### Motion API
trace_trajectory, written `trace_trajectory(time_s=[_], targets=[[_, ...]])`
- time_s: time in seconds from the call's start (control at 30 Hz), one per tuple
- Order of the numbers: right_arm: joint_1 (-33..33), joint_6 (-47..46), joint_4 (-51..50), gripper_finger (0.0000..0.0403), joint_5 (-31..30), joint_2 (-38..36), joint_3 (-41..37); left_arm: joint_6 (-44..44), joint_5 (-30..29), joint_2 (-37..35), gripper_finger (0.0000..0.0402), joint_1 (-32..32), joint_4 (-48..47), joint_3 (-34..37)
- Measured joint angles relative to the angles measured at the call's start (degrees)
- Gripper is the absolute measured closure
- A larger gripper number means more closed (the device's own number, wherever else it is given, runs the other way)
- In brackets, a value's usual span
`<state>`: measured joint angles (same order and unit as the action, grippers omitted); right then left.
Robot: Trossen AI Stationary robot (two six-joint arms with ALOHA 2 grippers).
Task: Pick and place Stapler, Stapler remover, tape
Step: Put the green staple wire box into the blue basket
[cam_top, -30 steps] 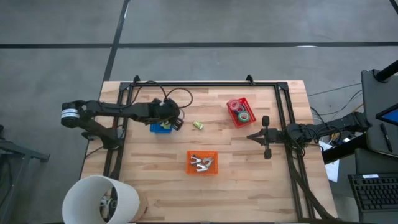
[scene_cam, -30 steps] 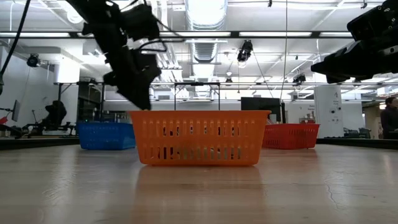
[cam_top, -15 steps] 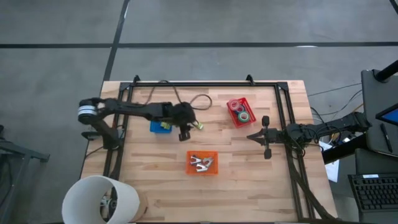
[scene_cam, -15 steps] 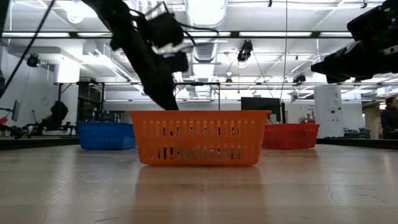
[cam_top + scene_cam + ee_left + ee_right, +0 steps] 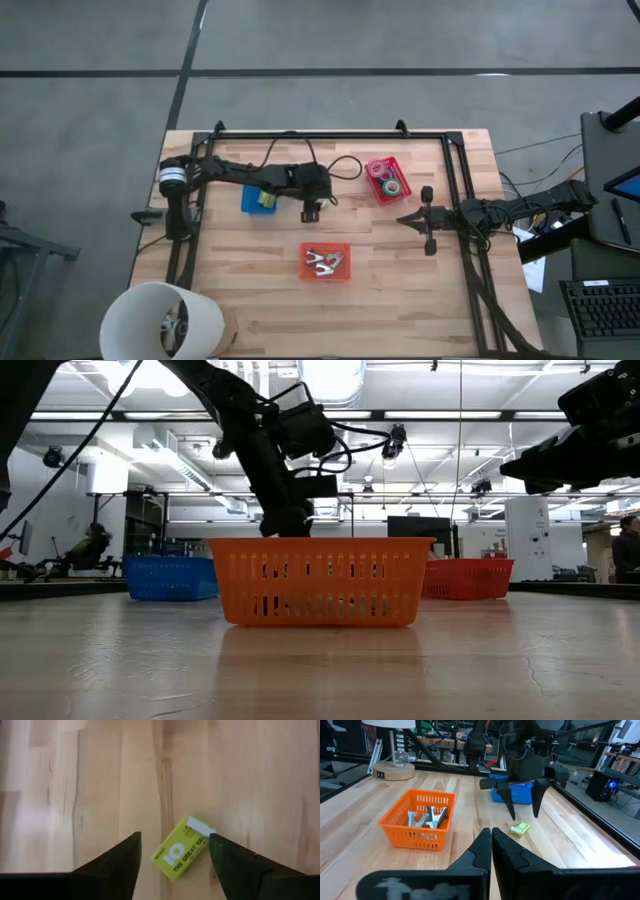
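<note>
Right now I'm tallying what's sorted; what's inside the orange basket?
The orange basket holds a few grey metal staple removers, lying jumbled. How many exactly cannot be told, since they overlap and the basket wall hides their lower parts.

I see a yellow-green staple box (image 5: 181, 848) with black lettering, an orange basket (image 5: 326, 262), a blue bin (image 5: 257, 200), a red bin (image 5: 387, 180), and a pale wood desk (image 5: 400, 290).

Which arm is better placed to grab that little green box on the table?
The left. Its open pincer hangs right over the small green box, fingers either side of it. The right pincer waits shut near the table's right edge, beyond the red bin.
</note>
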<state>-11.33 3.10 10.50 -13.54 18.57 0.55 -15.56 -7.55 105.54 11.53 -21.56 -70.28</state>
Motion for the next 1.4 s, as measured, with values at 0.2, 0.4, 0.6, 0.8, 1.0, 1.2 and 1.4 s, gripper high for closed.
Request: trace_trajectory(time_s=[0.2,0.4,0.6,0.8,1.0,1.2,1.4], targets=[[0.02,-0.03,-0.01,0.0394,0.0,-0.04,-0.01,-7.33,-0.15,1.83,0.0161,0.01,-0.93,0.11],[0.04,0.07,-0.04,0.0394,-0.01,0.04,-0.01,-12.67,-2.51,4.33,0.0161,0.16,-0.16,0.11],[0.02,0.0,-0.2,0.0394,0.02,0.02,-0.01,-14.55,-2.5,6.68,0.0161,0.39,0.55,-0.2],[0.02,-0.05,-0.21,0.0394,0.02,0.02,-0.01,-8.39,3.98,6.56,0.0169,1.16,-0.06,-0.09],[0.02,0.01,-0.22,0.0394,0.02,0.02,-0.01,1.39,11.12,6.6,0.02,3.48,-0.84,-0.07],[0.02,0.07,-0.2,0.0394,0.02,0.02,-0.01,15.15,11.96,6.58,0.0236,4.87,-0.41,-0.22],[0.02,-0.03,-0.2,0.0394,0.02,0.02,-0.01,24.38,11.08,6.38,0.0273,4.76,0.48,-0.13]])
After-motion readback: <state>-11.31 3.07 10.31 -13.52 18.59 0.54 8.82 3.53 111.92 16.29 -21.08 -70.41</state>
